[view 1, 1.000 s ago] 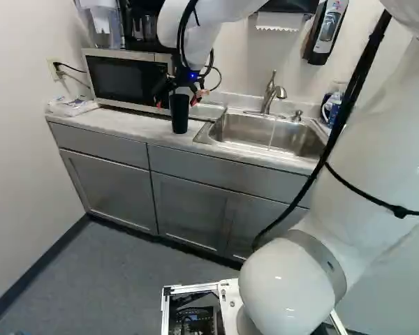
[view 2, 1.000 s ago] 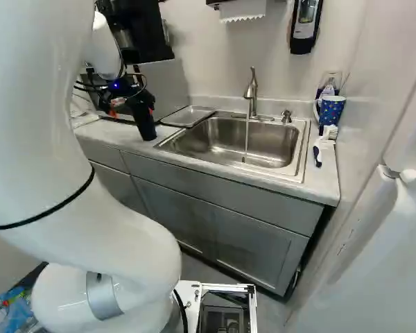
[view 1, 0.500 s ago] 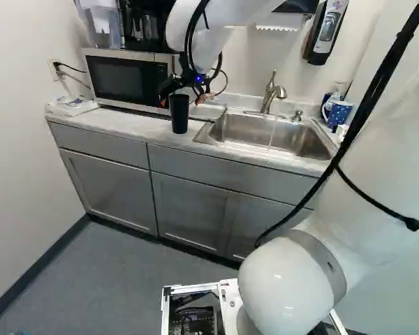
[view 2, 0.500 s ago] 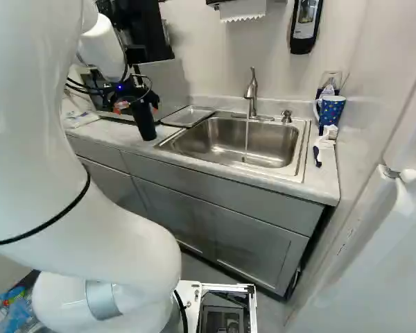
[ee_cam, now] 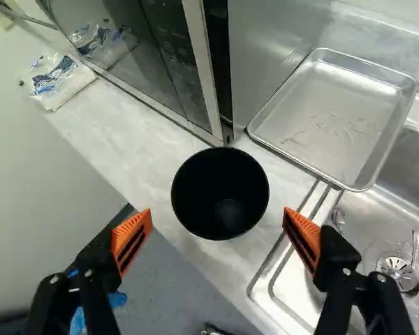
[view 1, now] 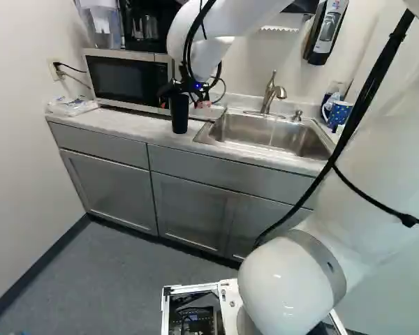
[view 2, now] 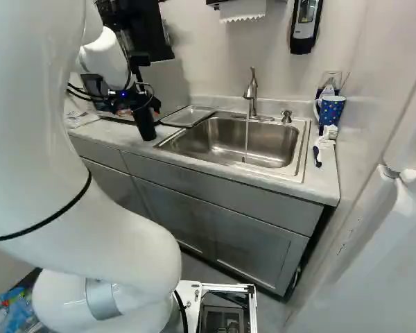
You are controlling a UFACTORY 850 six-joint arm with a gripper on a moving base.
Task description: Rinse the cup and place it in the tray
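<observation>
Upright on the counter, left of the sink (view 1: 265, 148), stands a black cup (view 1: 179, 115). My gripper (view 1: 188, 100) is just behind and over its rim in the left base view. Seen from the wrist, the gripper (ee_cam: 217, 215) is open, its orange-padded fingers spread wide to either side of the cup (ee_cam: 222, 192), with a gap on each side. The cup's mouth faces the camera and its inside looks empty. A shallow metal tray (ee_cam: 335, 118) lies beside the microwave, next to the sink. A thin stream of water (view 2: 246, 139) runs from the faucet (view 2: 252, 94).
A microwave (view 1: 126, 79) stands behind the cup, with a plastic packet (view 1: 71, 105) at the counter's far left. Right of the sink are a blue patterned mug (view 2: 331, 111) and a brush (view 2: 317, 156). A soap dispenser (view 2: 306, 24) hangs on the wall.
My gripper has come down and shifted a little to the right in the base views, its fingers staying open. The cup, the tray and the base have not moved.
</observation>
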